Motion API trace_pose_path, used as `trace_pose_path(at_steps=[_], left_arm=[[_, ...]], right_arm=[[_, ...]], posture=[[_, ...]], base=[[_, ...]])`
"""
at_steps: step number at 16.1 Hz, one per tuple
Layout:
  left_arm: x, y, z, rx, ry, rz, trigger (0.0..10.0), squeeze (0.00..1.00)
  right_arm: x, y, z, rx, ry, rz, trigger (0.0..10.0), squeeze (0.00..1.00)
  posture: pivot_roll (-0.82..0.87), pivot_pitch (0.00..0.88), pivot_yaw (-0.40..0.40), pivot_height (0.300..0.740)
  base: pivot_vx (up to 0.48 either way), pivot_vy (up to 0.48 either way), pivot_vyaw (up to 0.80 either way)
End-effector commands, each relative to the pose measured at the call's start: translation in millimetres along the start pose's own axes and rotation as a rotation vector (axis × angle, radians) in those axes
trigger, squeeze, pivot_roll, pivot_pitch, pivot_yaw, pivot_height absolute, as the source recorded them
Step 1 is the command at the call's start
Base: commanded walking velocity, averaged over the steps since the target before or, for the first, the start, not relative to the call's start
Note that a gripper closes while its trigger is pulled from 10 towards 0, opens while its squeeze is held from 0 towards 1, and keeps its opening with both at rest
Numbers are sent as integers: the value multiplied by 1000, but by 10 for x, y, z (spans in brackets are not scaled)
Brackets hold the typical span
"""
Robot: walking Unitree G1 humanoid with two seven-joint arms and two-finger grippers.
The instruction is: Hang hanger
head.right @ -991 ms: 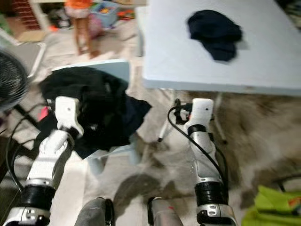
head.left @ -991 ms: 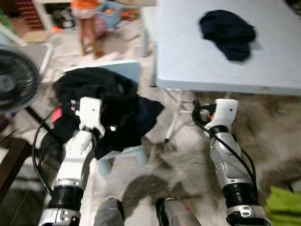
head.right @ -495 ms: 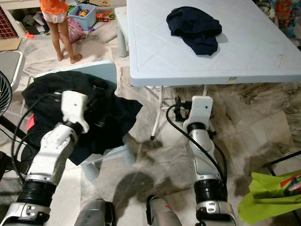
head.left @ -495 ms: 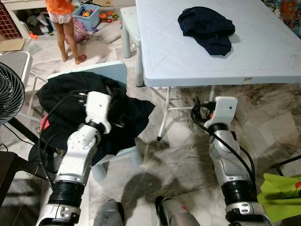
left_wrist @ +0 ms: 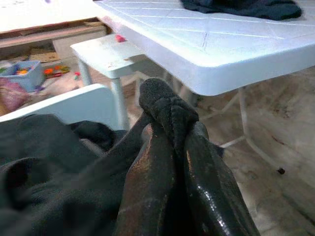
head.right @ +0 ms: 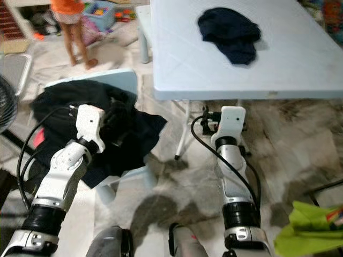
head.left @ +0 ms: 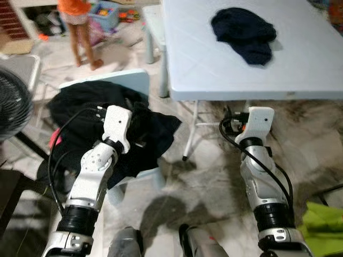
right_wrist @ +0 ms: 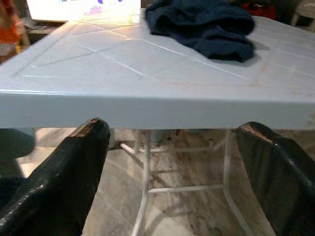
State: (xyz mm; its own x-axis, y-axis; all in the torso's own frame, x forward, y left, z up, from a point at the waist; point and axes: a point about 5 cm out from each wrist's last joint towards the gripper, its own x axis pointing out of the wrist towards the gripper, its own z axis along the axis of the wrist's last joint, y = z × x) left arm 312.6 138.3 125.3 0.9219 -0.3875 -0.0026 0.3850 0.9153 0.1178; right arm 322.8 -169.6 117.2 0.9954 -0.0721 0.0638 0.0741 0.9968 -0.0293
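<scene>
A heap of black clothing (head.left: 88,107) lies over a pale blue plastic chair (head.left: 134,80) to my left. My left gripper (left_wrist: 170,120) is shut, and a fold of the black clothing (left_wrist: 165,96) is pinched at its tips, just above the heap. My right gripper (right_wrist: 172,147) is open with nothing between its wide-set fingers (right_wrist: 74,162). It is held just below and before the near edge of the white table (head.left: 214,64). On the tabletop lies a crumpled navy garment (head.left: 244,32). I can make out no hanger.
A fan (head.left: 13,104) stands at the far left. Behind the chair are a person's bare legs (head.left: 83,37), a small pale stool (head.left: 153,16) and toys. Something bright green (head.left: 324,225) lies on the marbled floor at the right. The table's thin legs (head.left: 190,136) stand ahead.
The view has swung from side to side as the camera moved. Both arms keep about the same pose, and the left gripper stays in the black clothing.
</scene>
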Motion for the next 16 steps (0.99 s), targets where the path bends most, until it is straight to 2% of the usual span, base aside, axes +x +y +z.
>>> trace_pose_path(at_steps=[1,6,16], left_arm=[[-9,-6,-14,8,2,1,10000,0],[-17,3,12,-6,-14,-28,10000,0],[-25,-28,16,-15,-23,-48,10000,0]], right_arm=[[3,5,-25,3,6,-2,10000,0],[-7,14,-45,5,15,-1,10000,0],[-8,25,-48,-1,15,6,10000,0]], posture=[[5,81,-19,740],[4,92,-17,740],[1,102,-18,740]], base=[[0,0,0],[0,0,-541],[0,-296,0]])
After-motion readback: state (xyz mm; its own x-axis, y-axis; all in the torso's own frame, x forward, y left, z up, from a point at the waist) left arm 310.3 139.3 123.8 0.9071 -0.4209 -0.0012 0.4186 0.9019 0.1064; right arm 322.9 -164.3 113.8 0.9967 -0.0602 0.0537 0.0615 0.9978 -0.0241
